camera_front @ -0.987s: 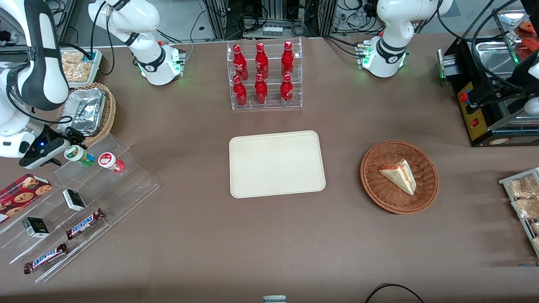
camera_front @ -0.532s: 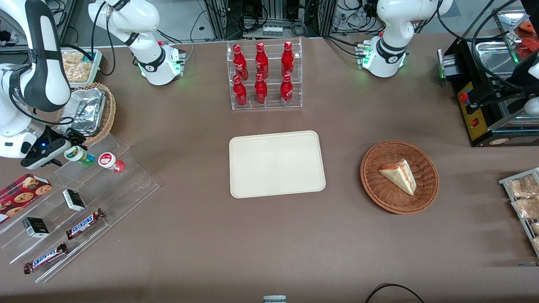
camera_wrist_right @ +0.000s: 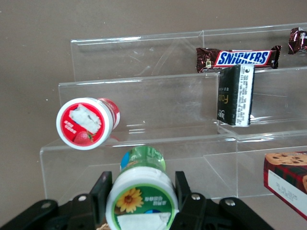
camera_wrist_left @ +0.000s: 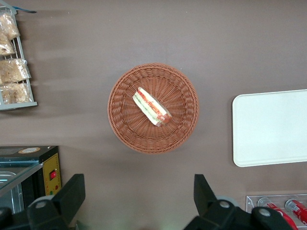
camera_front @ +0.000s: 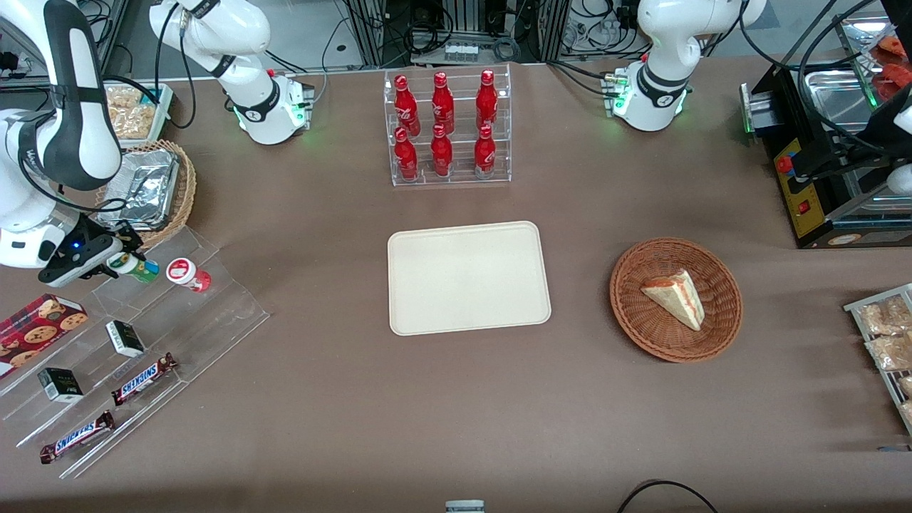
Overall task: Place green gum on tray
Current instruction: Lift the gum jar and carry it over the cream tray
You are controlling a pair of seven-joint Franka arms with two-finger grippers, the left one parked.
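The green gum (camera_front: 135, 267) lies tilted on the top step of a clear acrylic shelf, next to a red-lidded canister (camera_front: 187, 273). In the right wrist view its white lid with a green-and-orange sunflower label (camera_wrist_right: 141, 201) sits between my two black fingers (camera_wrist_right: 106, 191). My gripper (camera_front: 114, 258) is closed on the lid, one finger against each side, and the gum still rests on the shelf. The cream tray (camera_front: 468, 277) lies at the table's middle, well off toward the parked arm; its edge also shows in the left wrist view (camera_wrist_left: 271, 127).
The stepped shelf (camera_front: 142, 342) also holds Snickers bars (camera_front: 143, 377), small dark boxes (camera_front: 125, 338) and a cookie box (camera_front: 39, 324). A wicker basket with a foil pan (camera_front: 146, 187) is close by. A rack of red bottles (camera_front: 447, 127) and a basket with a sandwich (camera_front: 675, 299) stand elsewhere.
My gripper has closed on the green gum's lid, which now partly hides under it in the front view. The gum and red canister stay in place.
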